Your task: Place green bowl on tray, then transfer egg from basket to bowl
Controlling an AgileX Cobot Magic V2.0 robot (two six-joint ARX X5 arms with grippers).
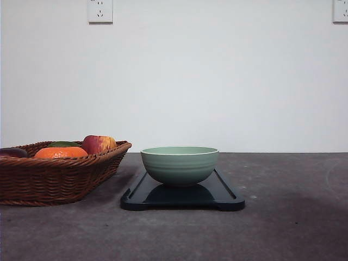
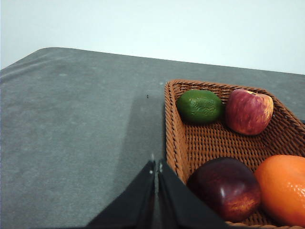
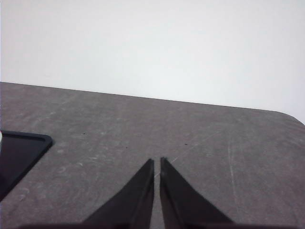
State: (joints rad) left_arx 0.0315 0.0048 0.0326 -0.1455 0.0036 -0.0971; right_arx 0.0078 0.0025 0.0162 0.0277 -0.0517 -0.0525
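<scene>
Clearly nearer, the left gripper point(image 2: 156, 167), jaws closed, hangs outside the basket point(image 2: 172, 124) rim; egg point(image 2: 224, 188) lower right; right gripper point(image 3: 157, 162) closed too.

Soft, even light; faint shadows, sharp focus, little glare.

The basket point(image 1: 54, 174) is cut off at the frame edge.

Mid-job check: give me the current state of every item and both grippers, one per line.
green bowl: upright on the tray, looks empty
tray: flat on table, holding the bowl
basket: on table, holding fruit
dark reddish-brown item: in basket
left gripper: shut, empty
right gripper: shut, empty
</scene>
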